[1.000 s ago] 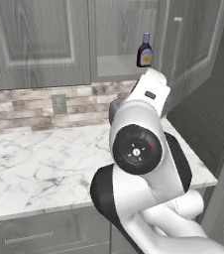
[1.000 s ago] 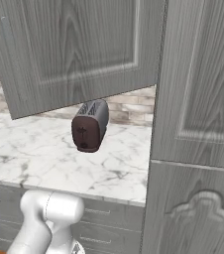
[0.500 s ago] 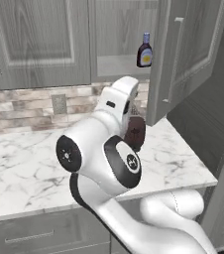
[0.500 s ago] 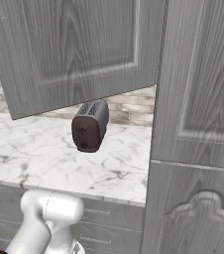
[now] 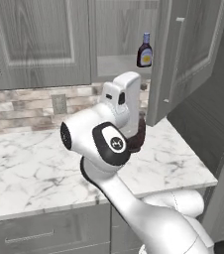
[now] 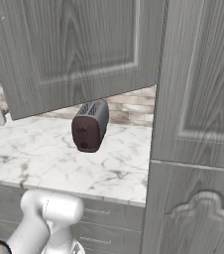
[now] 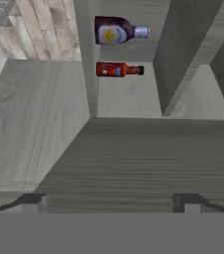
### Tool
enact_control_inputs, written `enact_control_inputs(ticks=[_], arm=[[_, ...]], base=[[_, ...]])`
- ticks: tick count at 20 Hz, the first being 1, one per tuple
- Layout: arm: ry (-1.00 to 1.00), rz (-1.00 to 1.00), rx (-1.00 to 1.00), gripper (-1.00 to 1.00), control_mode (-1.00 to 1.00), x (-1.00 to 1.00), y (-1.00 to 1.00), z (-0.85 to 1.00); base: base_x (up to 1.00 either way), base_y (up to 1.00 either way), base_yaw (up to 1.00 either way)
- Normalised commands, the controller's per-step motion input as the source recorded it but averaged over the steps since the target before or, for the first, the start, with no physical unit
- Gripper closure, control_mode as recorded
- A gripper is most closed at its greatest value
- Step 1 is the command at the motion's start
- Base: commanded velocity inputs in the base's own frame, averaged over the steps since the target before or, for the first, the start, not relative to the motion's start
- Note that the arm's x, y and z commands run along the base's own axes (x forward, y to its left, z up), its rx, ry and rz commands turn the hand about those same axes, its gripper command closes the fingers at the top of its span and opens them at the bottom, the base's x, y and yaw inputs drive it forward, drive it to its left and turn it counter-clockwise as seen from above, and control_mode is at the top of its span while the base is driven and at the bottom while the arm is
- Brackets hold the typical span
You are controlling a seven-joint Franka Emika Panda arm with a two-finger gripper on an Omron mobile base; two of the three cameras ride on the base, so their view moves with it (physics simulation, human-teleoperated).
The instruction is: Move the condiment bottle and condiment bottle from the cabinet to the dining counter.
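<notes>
Condiment bottles, two of them, stand on the open cabinet's shelf, so the task looks to be at its very start: neither has been picked up, and nothing has gone to the dining counter. In the hand view, which is rolled onto its side, the dark bottle with the yellow label and the slimmer reddish bottle lie close together but apart, each with its cap pointing toward the right of that picture. The left base view shows the dark bottle upright on the shelf, near the open cabinet door; the reddish one I cannot make out from there, because the door hides it.

The gripper has its two finger tips spread wide, as far open as they go, with nothing between them. It faces the cabinet from well short of the bottles, with grey cabinet panelling lying between.

On the marble counter below stands a dark brown toaster, just beside the tiled backsplash. The arm rises in front of it in the left base view.

What is left is the whole job: reach into the shelf, take one bottle, carry it to the dining counter, then return for the other.
</notes>
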Motion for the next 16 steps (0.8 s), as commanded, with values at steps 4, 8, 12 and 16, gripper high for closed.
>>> enact_control_inputs(ticks=[4,8,12,16], arm=[[0.07,-0.26,-0.12,-1.00,-1.00,0.06,-0.66,0.00],[0.01,-0.26,-0.08,-1.00,-1.00,-0.14,-0.79,0.00],[0.00,-0.29,-0.09,-1.00,-1.00,-0.64,-0.88,0.00],[0.00,-0.27,-0.07,-1.00,-1.00,-0.59,-0.91,0.00]], base=[[0.00,0.00,0.00],[0.00,0.00,0.00],[0.00,0.00,0.00],[0.00,0.00,0.00]])
